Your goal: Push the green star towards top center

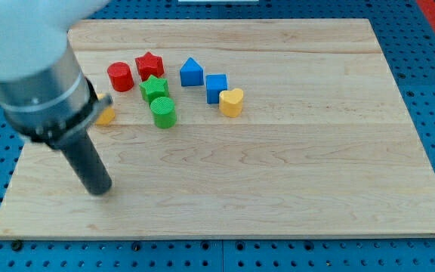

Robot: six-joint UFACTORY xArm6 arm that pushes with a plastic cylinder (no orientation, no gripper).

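Note:
The green star (pixel 154 88) lies on the wooden board (pixel 278 166) in the upper left part of the view, touching the green cylinder (pixel 163 112) just below it. The red star (pixel 149 65) sits right above it and the red cylinder (pixel 120 76) to its upper left. My tip (pixel 100 189) rests on the board at the lower left, well below and to the left of the green star, apart from all blocks.
A blue house-shaped block (pixel 192 72), a blue cube (pixel 216 87) and a yellow heart (pixel 232 102) lie to the right of the green star. A yellow block (pixel 106 115) is partly hidden behind the arm (pixel 29 68). Blue pegboard surrounds the board.

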